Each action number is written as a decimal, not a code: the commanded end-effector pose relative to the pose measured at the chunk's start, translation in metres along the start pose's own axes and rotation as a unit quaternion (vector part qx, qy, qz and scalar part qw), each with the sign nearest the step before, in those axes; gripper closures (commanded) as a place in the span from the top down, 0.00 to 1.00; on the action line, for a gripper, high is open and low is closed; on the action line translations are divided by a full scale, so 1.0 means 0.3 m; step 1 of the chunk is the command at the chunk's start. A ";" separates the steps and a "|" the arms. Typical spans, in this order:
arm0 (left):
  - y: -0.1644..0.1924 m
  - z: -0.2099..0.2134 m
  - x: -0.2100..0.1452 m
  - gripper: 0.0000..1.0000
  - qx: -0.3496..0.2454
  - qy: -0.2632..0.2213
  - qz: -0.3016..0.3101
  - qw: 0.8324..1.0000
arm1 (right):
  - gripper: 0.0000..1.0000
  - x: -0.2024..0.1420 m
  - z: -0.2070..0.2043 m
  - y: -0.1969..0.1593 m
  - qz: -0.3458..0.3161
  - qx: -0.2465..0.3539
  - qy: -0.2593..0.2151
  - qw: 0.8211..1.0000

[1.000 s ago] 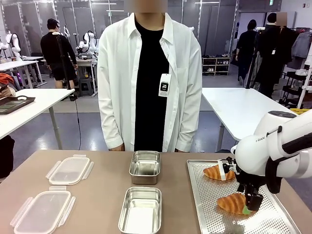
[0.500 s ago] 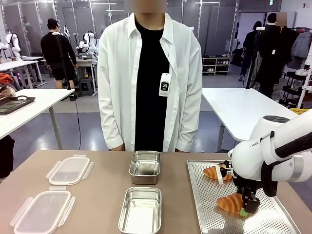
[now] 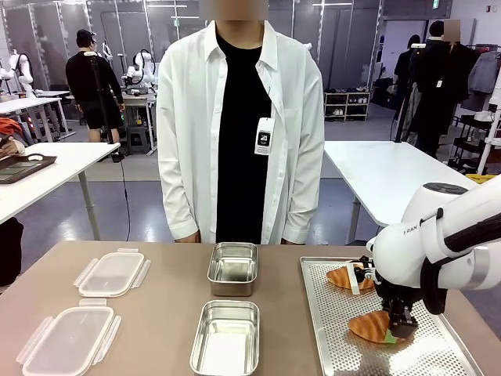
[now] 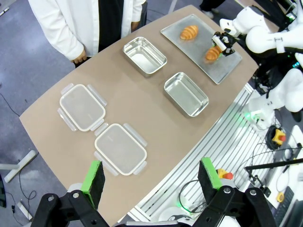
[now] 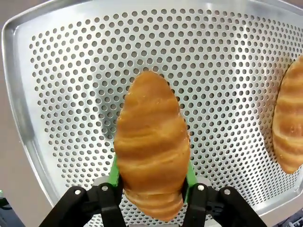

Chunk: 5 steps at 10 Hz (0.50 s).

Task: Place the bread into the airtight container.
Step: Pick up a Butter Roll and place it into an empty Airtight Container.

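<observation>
Lying on the brown table (image 3: 156,329), a perforated tray (image 3: 330,321) carries bread (image 3: 340,277).

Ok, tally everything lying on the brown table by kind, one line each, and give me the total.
croissant: 2
steel container: 2
plastic lid: 2
perforated tray: 1
Total: 7
</observation>
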<state>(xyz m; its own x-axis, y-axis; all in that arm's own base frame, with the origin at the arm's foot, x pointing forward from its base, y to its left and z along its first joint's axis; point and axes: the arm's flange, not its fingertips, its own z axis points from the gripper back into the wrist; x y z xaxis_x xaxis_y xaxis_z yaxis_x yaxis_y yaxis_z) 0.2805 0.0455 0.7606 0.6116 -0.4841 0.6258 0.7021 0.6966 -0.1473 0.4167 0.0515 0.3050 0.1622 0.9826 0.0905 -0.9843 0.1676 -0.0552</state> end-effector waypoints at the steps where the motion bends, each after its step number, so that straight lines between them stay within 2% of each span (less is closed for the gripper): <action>1: -0.005 0.002 0.005 1.00 -0.003 -0.002 -0.008 1.000 | 0.57 0.013 0.095 0.008 -0.001 0.000 0.013 1.000; 3: -0.005 0.002 0.005 1.00 -0.003 -0.002 -0.008 1.000 | 0.57 0.060 0.232 0.011 -0.018 -0.006 0.026 0.999; 5: -0.005 0.002 0.005 1.00 -0.003 -0.002 -0.008 1.000 | 0.57 0.136 0.390 0.038 -0.018 -0.021 0.019 0.999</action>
<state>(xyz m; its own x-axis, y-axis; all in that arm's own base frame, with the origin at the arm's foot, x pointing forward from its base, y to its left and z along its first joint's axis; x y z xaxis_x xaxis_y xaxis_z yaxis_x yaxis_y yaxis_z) 0.2806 0.0455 0.7605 0.6118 -0.4839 0.6258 0.7019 0.6969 -0.1473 0.4091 0.0717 0.4058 0.1836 0.9808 0.0657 -0.9783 0.1889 -0.0854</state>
